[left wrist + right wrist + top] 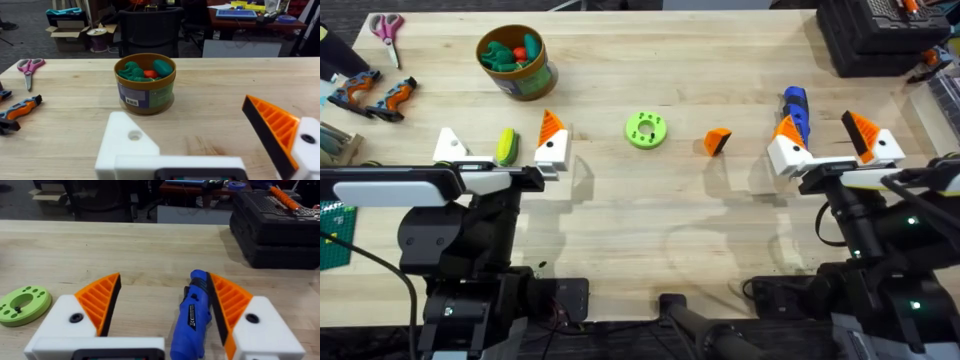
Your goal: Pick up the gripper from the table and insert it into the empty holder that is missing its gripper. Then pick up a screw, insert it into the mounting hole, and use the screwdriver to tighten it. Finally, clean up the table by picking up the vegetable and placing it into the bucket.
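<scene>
No text legible to you: barcode label on bucket [145, 82], tiny unreadable label on screwdriver [191, 315].

The left gripper [500, 147] sat low over the table's left side, fingers spread wide. The right gripper [834, 143] sat low at the right side, fingers likewise spread. Both arms extended forward from their bases.

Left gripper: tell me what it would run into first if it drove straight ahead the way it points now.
Probably the bucket: in the left wrist view it stands straight ahead between the fingers of the left gripper. The vegetable lies between them overhead and might be grazed first; height is unclear.
</scene>
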